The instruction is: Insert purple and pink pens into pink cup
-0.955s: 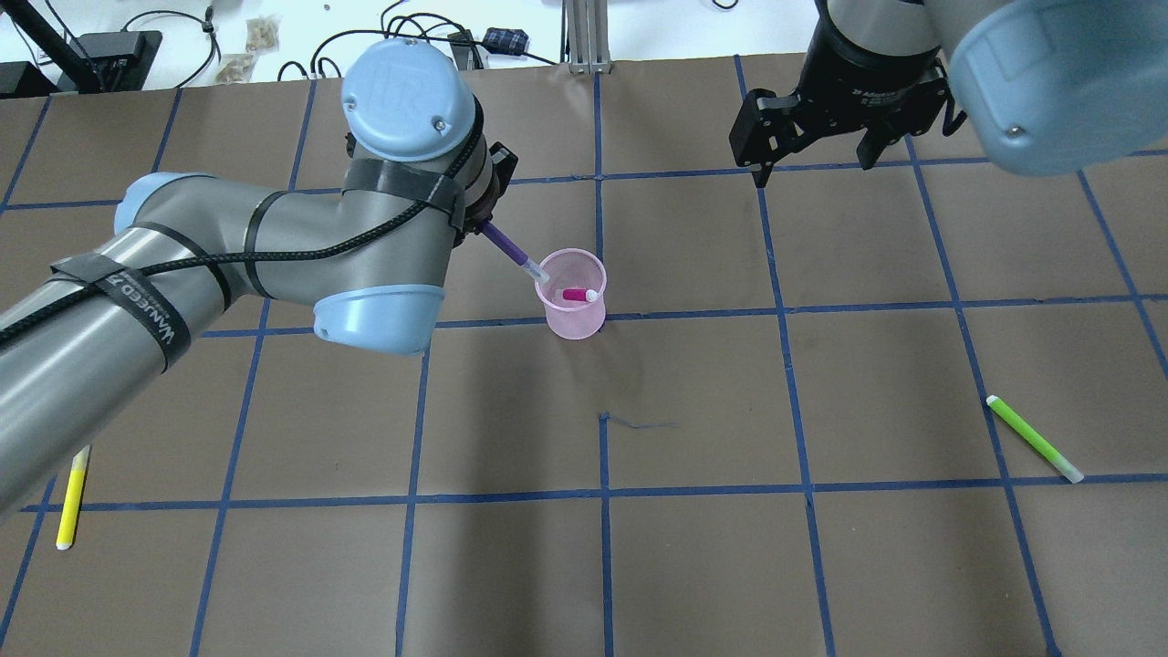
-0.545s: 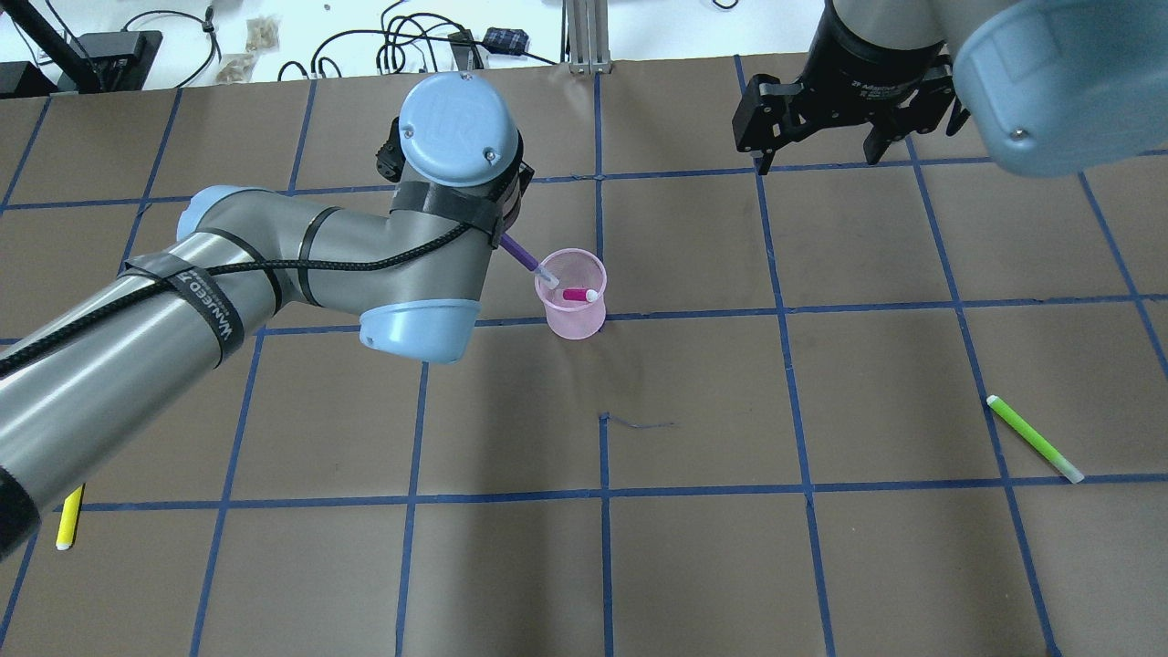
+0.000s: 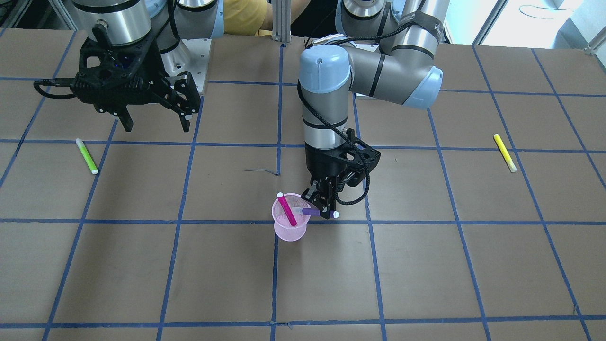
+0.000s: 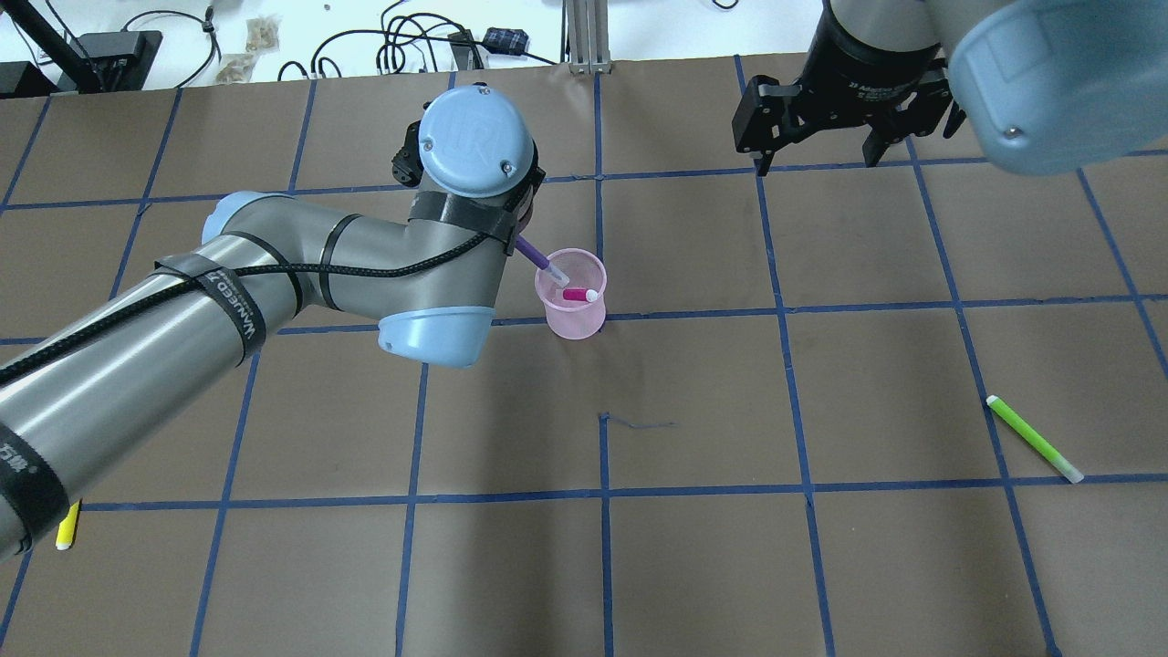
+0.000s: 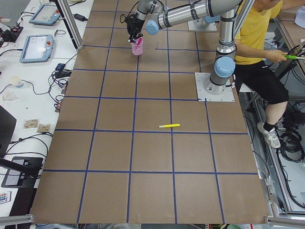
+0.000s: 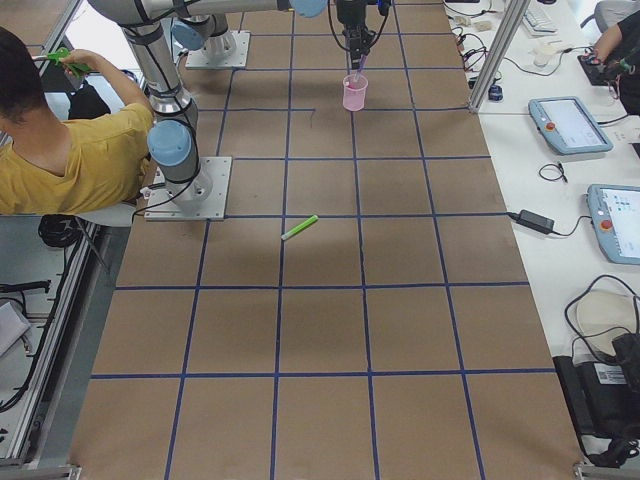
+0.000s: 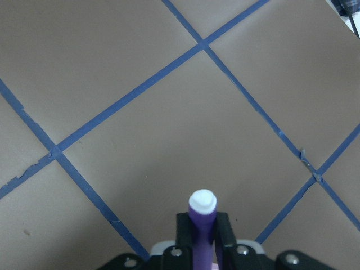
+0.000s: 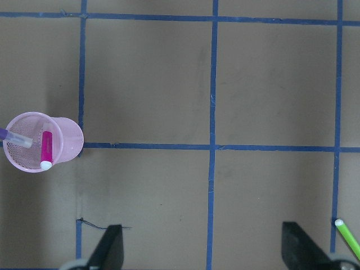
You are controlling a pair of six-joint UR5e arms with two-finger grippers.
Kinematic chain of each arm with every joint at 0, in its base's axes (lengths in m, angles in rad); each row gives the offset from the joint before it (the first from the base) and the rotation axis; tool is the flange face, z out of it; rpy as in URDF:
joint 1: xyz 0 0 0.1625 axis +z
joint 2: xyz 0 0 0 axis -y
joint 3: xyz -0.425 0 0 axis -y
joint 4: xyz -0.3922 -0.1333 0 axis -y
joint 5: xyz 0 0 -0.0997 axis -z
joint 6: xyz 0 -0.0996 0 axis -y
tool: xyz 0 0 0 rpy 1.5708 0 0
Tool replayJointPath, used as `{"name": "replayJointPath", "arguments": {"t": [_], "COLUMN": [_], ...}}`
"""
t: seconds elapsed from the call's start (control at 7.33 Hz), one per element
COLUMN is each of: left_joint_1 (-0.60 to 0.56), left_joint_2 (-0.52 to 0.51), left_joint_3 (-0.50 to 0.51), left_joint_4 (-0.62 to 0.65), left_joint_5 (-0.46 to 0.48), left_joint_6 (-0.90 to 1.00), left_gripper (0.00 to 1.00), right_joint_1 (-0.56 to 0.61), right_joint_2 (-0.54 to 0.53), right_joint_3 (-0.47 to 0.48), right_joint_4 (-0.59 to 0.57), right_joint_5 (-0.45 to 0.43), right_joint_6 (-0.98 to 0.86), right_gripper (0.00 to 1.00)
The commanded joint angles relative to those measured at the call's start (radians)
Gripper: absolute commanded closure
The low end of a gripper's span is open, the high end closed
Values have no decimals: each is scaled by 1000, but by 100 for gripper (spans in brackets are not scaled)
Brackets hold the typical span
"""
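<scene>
Left claw (image 3: 325, 211) clenched on the purple pen (image 3: 310, 212), which is tilted with its clear tip across the rim of the pink cup (image 3: 289, 233). The pink pen (image 3: 287, 211) leans inside the cup, upright on the tabletop (image 3: 426, 265). Right claw (image 3: 156, 124) hangs released, well apart.

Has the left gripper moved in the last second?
Yes. The left gripper has slid rightward in the overhead view toward the pink cup, which stayed put, bringing the purple pen further over its rim.
</scene>
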Motion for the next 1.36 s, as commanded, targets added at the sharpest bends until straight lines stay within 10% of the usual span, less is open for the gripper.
{"name": "replayJointPath", "arguments": {"t": [0.0,1.23], "left_joint_1": [-31,-37], "left_joint_2": [-2,-8], "left_joint_3": [-1,-15], "left_joint_4": [-1,-2], "left_joint_5": [28,56], "left_joint_6": [-4,30], "left_gripper": [100,100], "right_joint_1": [0,1], "right_joint_2": [2,4], "right_joint_3": [0,0], "right_joint_4": [0,1], "right_joint_5": [5,4], "right_joint_6": [0,0], "right_gripper": [0,0]}}
